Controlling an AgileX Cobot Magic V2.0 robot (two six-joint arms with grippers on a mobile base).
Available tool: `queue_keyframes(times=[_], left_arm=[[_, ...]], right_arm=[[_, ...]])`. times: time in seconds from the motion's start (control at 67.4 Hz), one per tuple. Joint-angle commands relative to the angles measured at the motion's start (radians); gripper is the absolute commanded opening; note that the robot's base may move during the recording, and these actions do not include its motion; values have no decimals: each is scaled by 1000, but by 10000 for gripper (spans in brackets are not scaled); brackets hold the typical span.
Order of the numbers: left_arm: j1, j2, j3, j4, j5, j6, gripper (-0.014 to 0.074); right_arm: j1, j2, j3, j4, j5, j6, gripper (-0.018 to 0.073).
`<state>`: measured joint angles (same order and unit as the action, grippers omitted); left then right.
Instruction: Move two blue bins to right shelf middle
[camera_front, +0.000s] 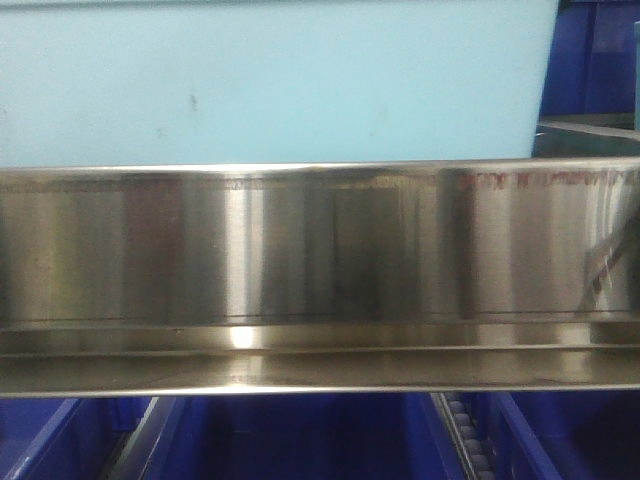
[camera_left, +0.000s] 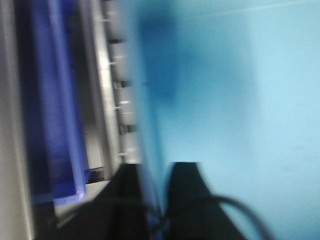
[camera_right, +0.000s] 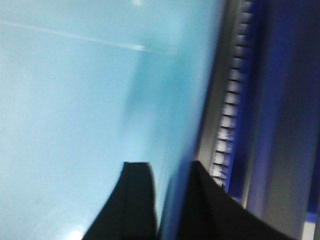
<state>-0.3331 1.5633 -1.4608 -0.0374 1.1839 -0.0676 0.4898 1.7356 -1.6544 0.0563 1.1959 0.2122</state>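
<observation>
On my front camera a light-blue plastic bin (camera_front: 270, 80) fills the upper part of the view. It sits just behind the wide brushed-steel front rail (camera_front: 300, 250) of the rack tier, and the rail hides its lower part, so I cannot tell whether it rests on the rollers.

The only writing I can find is a faint reddish line of marks (camera_front: 540, 183) near the rail's upper right edge, too smeared to read.

Below the rail I see dark-blue plastic bins (camera_front: 300, 440) and a strip of roller track (camera_front: 465, 445) between them. Another dark-blue bin (camera_front: 590, 60) shows at the top right.

Both wrist views are blurred. The left gripper (camera_left: 156, 167) has its two black fingers (camera_left: 127, 200) on either side of the light-blue bin's wall, and the wall fills the gap, so I read it as clamped on that wall. A black cable (camera_left: 235, 207) loops beside it.

The right gripper (camera_right: 167, 167) straddles the opposite wall the same way, clamped with the wall between its fingers.
</observation>
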Motion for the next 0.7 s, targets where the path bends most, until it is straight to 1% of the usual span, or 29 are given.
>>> queue_keyframes(times=[0.0, 0.045, 0.208, 0.386, 0.549, 0.682], left_arm=[[1, -6, -8, 16, 1, 3, -110], [1, -6, -8, 13, 2, 3, -111], [1, -10, -8, 11, 7, 3, -111], [1, -52, -21, -37, 7, 3, -111], [1, -102, -104, -69, 14, 3, -111], [1, -127, -207, -85, 37, 3, -111]], right_arm=[[-3, 0, -7, -26, -1, -10, -167], [-3, 0, -7, -26, 1, -8, -150], [-3, -2, -7, -26, 6, -8, -151], [-3, -32, -11, -26, 11, -8, -151], [-3, -106, -13, -28, -25, -8, -151], [-3, -155, -52, -68, -20, -8, -151]])
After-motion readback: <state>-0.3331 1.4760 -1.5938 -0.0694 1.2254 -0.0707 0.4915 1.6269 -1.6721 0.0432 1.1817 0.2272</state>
